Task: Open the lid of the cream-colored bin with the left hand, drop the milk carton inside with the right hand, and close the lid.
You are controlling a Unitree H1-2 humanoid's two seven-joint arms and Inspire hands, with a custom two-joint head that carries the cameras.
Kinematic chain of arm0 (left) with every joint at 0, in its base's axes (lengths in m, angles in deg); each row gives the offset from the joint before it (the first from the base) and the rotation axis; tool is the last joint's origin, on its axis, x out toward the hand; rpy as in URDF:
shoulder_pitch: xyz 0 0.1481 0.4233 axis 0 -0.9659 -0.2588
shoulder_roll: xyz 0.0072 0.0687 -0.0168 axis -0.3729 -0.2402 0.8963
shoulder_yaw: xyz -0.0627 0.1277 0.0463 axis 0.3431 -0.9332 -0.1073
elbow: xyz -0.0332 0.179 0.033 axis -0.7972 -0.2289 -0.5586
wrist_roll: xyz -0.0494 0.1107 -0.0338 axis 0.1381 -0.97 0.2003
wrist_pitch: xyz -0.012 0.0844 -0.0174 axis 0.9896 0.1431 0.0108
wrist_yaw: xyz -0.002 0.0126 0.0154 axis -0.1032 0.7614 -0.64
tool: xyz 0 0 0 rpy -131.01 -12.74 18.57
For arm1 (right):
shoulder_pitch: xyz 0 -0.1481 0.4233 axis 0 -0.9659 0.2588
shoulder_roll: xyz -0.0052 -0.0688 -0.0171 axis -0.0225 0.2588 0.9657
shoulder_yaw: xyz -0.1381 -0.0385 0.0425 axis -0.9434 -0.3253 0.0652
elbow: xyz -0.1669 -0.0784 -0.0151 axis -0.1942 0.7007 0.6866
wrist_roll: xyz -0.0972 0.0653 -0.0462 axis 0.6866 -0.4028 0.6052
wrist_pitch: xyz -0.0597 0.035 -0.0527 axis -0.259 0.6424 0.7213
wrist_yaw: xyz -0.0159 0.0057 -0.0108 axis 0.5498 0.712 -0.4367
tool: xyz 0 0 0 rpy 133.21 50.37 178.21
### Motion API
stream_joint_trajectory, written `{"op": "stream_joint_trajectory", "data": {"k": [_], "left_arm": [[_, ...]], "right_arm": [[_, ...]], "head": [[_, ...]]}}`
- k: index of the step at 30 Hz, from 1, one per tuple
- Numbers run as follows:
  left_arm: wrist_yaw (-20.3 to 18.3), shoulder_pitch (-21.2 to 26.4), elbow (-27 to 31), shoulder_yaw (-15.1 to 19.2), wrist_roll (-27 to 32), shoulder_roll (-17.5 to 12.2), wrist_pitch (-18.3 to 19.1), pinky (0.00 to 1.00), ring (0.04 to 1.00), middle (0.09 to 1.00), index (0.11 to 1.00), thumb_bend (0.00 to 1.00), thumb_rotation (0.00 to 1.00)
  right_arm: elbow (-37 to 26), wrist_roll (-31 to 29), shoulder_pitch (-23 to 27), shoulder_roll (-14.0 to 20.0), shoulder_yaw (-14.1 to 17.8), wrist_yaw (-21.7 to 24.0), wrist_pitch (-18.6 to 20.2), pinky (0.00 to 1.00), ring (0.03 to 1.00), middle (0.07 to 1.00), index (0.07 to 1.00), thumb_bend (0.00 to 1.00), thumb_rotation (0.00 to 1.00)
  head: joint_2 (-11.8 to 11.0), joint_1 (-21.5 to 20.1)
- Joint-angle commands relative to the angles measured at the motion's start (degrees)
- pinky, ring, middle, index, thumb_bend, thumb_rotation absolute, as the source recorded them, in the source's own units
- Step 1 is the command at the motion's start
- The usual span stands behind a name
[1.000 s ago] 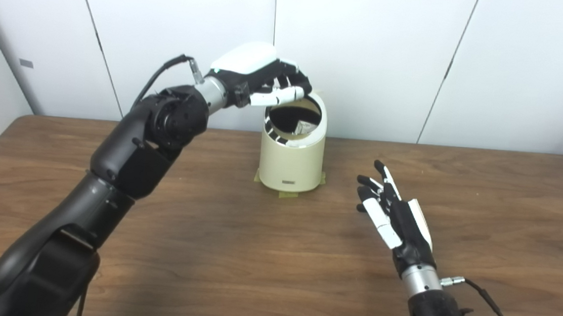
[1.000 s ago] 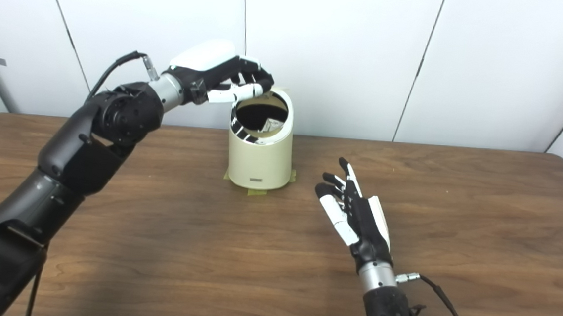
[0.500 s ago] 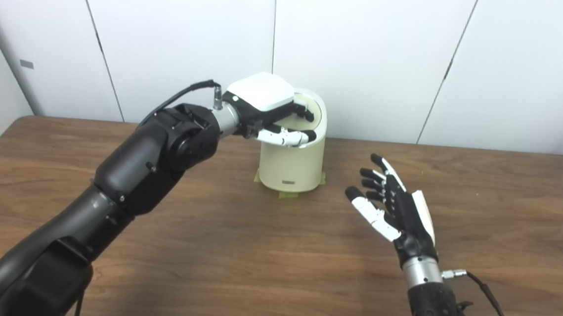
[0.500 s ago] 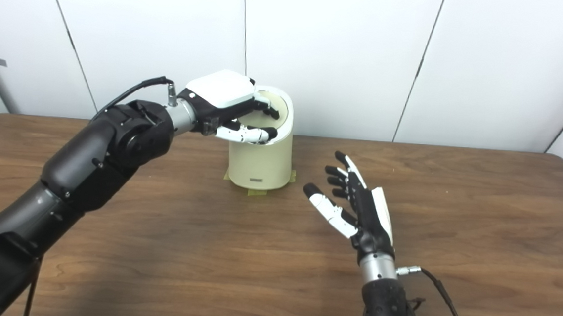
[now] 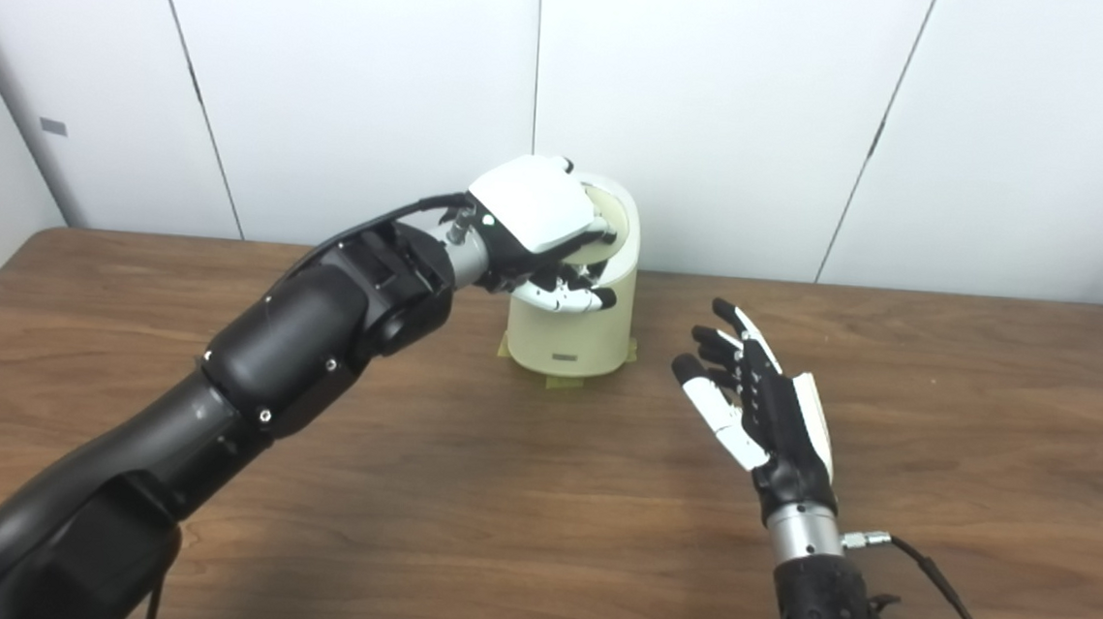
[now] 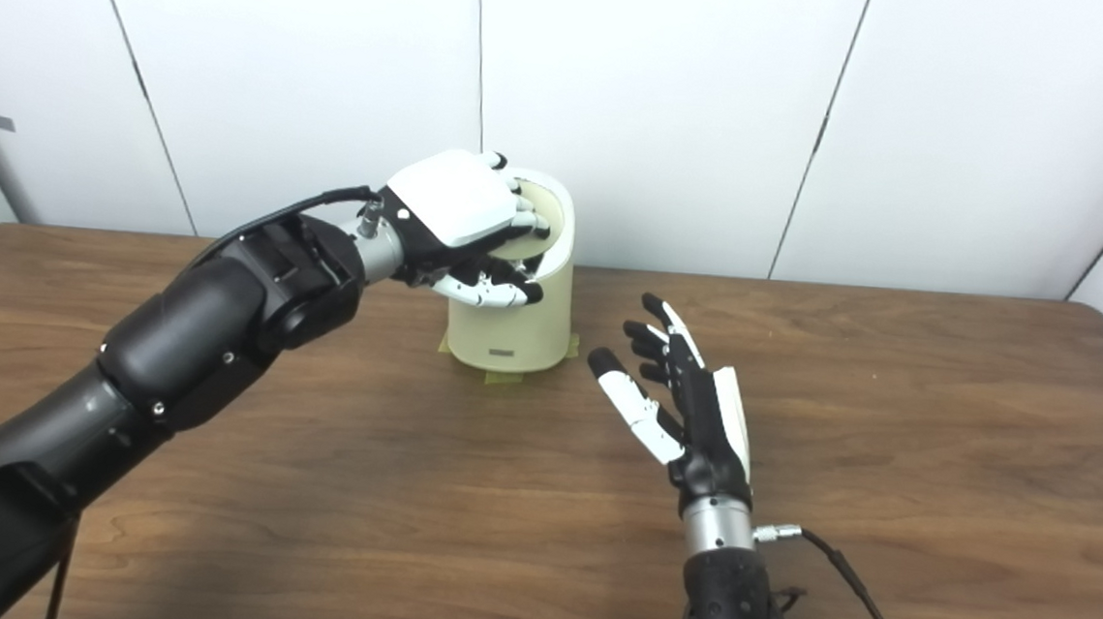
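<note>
The cream-colored bin (image 5: 572,325) stood at upper centre of the frame, taped to the wooden table (image 5: 461,497), its lid (image 5: 613,219) apparently down. No milk carton showed. The left hand (image 5: 540,226) lay over the lid, fingers curled on nothing. A gentle, even downward press should seat it without shifting the bin. The right hand (image 5: 757,403) waited lower right, fingers spread, empty.

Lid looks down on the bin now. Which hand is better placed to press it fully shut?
Left. The left hand already lies on the lid atop the bin. The right hand is open, beside the bin and apart from it.
</note>
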Motion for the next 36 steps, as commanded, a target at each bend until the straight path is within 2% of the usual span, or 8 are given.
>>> {"op": "stream_joint_trajectory", "data": {"k": [1, 8, 15, 19, 22, 26, 31, 36], "left_arm": [[-4.11, -0.67, -2.24, -0.77, -0.82, -1.33, -0.16, 1.00, 0.910, 0.860, 0.848, 0.51, 1.00], [-5.76, -1.63, -3.70, -1.63, -0.14, -1.30, -0.77, 1.00, 0.908, 0.857, 0.862, 0.50, 1.00], [-6.56, -2.85, -1.99, -0.74, 3.08, -1.34, -0.89, 1.00, 0.870, 0.821, 0.865, 0.51, 1.00], [-7.12, -3.27, -0.59, -0.70, 3.99, -1.81, -1.29, 1.00, 0.853, 0.825, 0.866, 0.50, 1.00], [-7.52, -3.67, 0.00, -0.75, 4.45, -2.09, -1.77, 0.93, 0.816, 0.796, 0.814, 0.49, 1.00], [-8.79, -4.21, 0.11, -0.88, 5.06, -2.05, -1.35, 0.87, 0.786, 0.772, 0.761, 0.48, 1.00], [-9.83, -4.50, -0.66, -1.75, 4.56, -2.06, -1.01, 0.88, 0.787, 0.776, 0.759, 0.48, 1.00], [-9.53, -4.67, -2.91, -2.27, 4.98, -1.69, -1.47, 0.90, 0.808, 0.792, 0.755, 0.49, 1.00]], "right_arm": [[-1.25, 0.56, 1.74, -0.37, 0.06, -0.88, -2.64, 0.76, 0.813, 0.815, 0.889, 0.60, 0.75], [-2.01, 1.00, 1.73, -0.96, 0.25, -1.14, -2.07, 0.78, 0.835, 0.843, 0.889, 0.60, 0.72], [-1.66, 1.05, 2.00, -0.72, 0.74, -1.13, -2.27, 0.80, 0.842, 0.843, 0.897, 0.59, 0.71], [-1.64, 1.42, 1.98, -0.74, 0.88, -1.31, -2.14, 0.78, 0.833, 0.839, 0.893, 0.59, 0.72], [-1.93, 1.55, 1.93, -0.64, 0.98, -1.28, -2.03, 0.76, 0.824, 0.837, 0.887, 0.60, 0.73], [-1.95, 0.55, 1.88, -0.65, 1.56, -1.25, -2.72, 0.66, 0.794, 0.834, 0.885, 0.60, 0.73], [-1.64, -0.69, 1.89, -0.70, 2.15, -1.23, -3.83, 0.62, 0.779, 0.832, 0.886, 0.59, 0.73], [-1.52, -0.99, 2.02, -0.51, 2.47, -1.18, -3.83, 0.62, 0.785, 0.831, 0.884, 0.64, 0.81]], "head": [[0.07, -0.47], [0.23, -0.71], [0.26, -0.41], [0.33, -0.76], [0.39, -0.76], [0.46, -0.79], [0.56, -1.04], [0.50, -1.53]]}}
